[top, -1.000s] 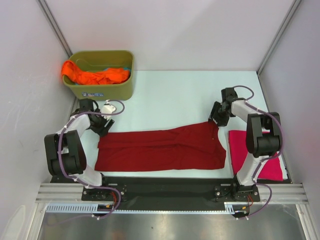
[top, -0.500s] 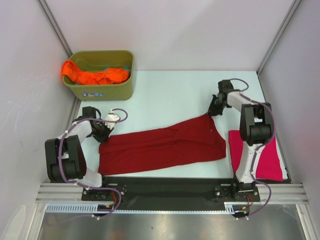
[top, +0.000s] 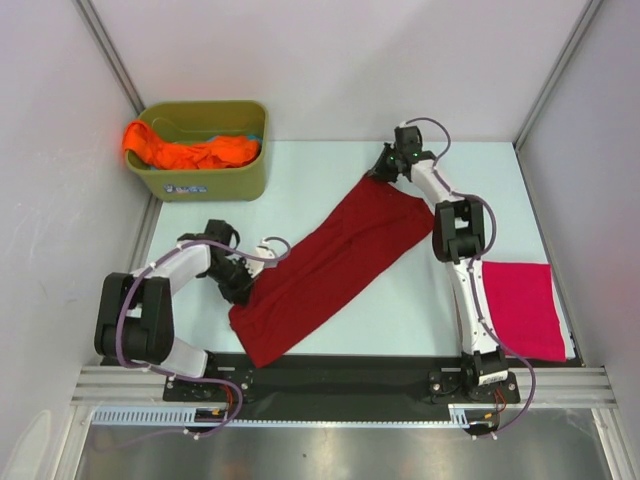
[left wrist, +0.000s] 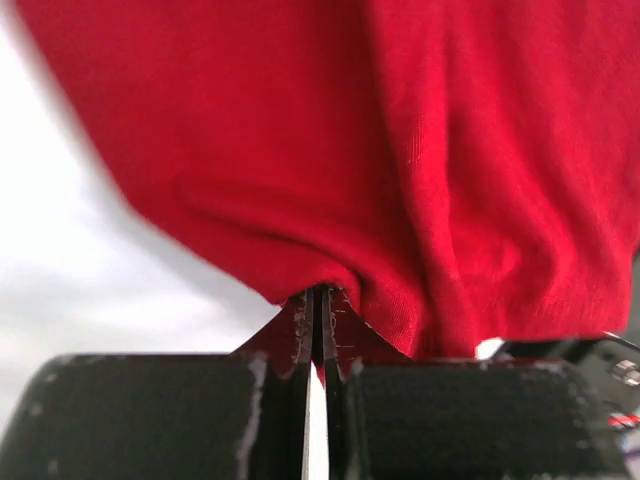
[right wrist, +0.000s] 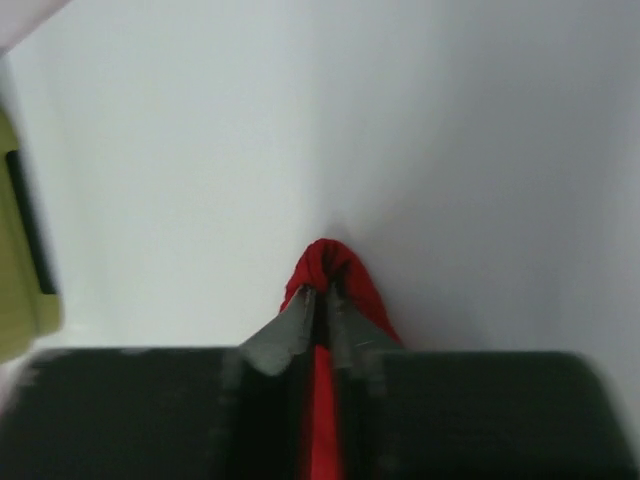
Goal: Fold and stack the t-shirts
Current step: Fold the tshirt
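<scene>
The dark red t-shirt (top: 330,262) lay stretched diagonally across the surface (top: 300,180), left claw (top: 243,287) and right claw (top: 384,172) each clamped on an opposite end, likely to flatten it for folding.

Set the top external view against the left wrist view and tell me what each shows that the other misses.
Only the top external view: the whole dark red t-shirt stretched diagonally across the table, the right gripper pinching its far corner, the pink t-shirt lying flat at the right, and the orange t-shirt in the olive tub. Only the left wrist view: the left gripper shut tight on a bunched fold of cloth, seen close. Both: the dark red t-shirt held by the left gripper.
</scene>
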Tool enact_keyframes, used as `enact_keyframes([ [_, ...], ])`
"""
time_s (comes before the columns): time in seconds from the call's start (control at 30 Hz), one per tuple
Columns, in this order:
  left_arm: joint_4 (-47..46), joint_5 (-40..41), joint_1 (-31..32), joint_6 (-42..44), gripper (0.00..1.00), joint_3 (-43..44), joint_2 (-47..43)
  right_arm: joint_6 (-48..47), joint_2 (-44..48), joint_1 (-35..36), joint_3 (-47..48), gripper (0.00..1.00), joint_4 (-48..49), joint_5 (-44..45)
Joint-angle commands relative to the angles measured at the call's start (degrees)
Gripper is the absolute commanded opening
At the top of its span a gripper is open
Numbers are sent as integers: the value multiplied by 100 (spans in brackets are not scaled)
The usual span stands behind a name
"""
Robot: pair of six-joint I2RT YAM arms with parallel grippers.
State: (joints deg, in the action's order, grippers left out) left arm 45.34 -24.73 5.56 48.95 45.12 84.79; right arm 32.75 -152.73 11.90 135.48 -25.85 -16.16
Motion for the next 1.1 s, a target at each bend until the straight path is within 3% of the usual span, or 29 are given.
enact_keyframes([
  [0.0, 502, -410, 453, -69, 4, -170, -69, 679, -231, 225, 435, 16, 712, -159],
  [0.07, 520, -558, 568, -166, 5, -328, -60, 847, -135, 234, 435, 25, 818, -115],
  [0.17, 493, -726, 630, -299, 6, -451, -147, 768, 119, 76, 400, 56, 696, -124],
  [0.3, 475, -708, 648, -325, 7, -469, -305, 286, 1083, -179, 59, 67, 309, 25],
  [0.37, 467, -709, 648, -325, 8, -487, -340, -56, 1541, -389, -283, 68, -42, 376],
  [0.5, 379, -682, 648, -333, 8, -522, -402, -76, 2807, -898, -2302, 63, -79, 974],
  [0.53, 353, -682, 648, -325, 8, -522, -411, -59, 3253, -996, -3220, 62, 78, 1027],
  [0.63, 370, -735, 648, -307, 9, -478, -350, -23, 3705, -1320, -4376, 59, 168, 1177],
  [0.93, 423, -823, 709, -219, 10, -364, -183, 231, 3461, -1454, -5163, 52, 536, 518],
  [1.03, 405, -884, 780, -254, 11, -373, -121, 337, 3223, -1445, -5093, 42, 624, 342],
  [1.07, 388, -902, 797, -306, 11, -373, -95, 354, 3144, -1436, -5067, 29, 642, 298],
])
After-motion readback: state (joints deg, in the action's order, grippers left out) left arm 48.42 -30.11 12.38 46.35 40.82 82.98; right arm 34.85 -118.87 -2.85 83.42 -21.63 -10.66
